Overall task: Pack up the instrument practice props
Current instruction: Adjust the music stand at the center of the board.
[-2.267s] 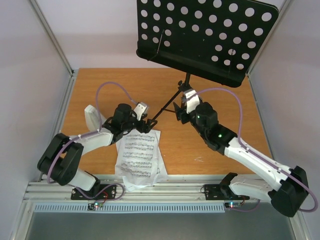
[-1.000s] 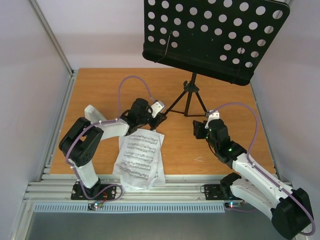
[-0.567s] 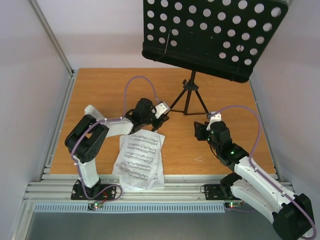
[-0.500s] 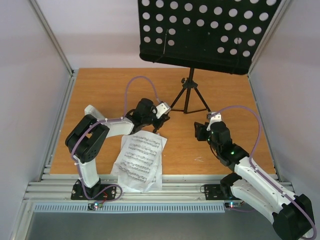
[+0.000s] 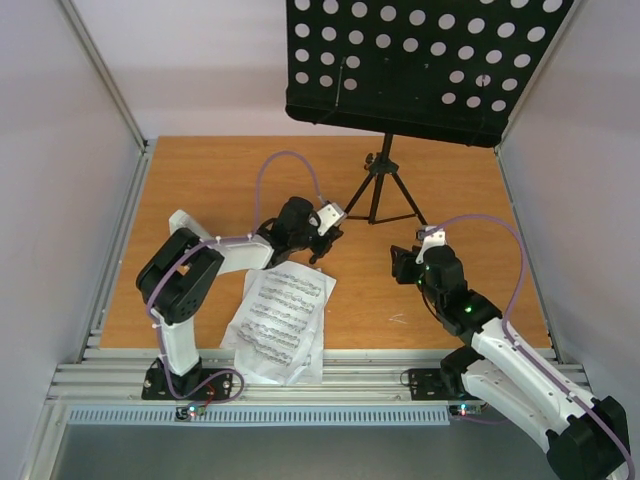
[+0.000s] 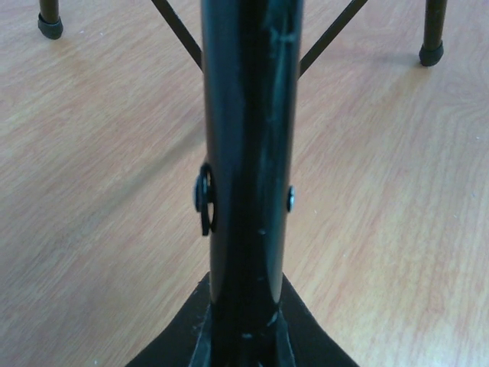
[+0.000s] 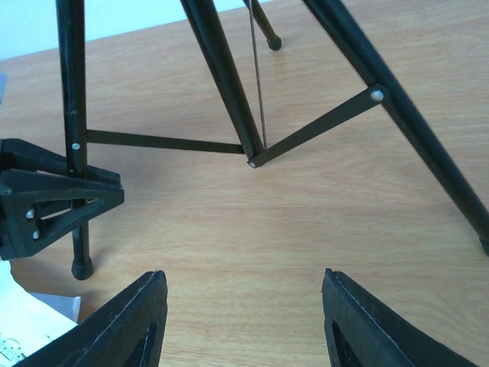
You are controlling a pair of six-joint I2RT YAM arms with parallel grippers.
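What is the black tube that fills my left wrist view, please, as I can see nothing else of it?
Observer: It is one leg of the music stand. The left gripper is shut around it, low by the foot.
Operator: Thank you. Is the other arm holding the stand too?
Observer: No. The right gripper is open and empty, set apart from the tripod legs on their near side.
Operator: Is anything else lying close by?
Observer: Yes. The sheet-music pages lie flat on the table, just on the near side of the left gripper, reaching past the table's near edge.
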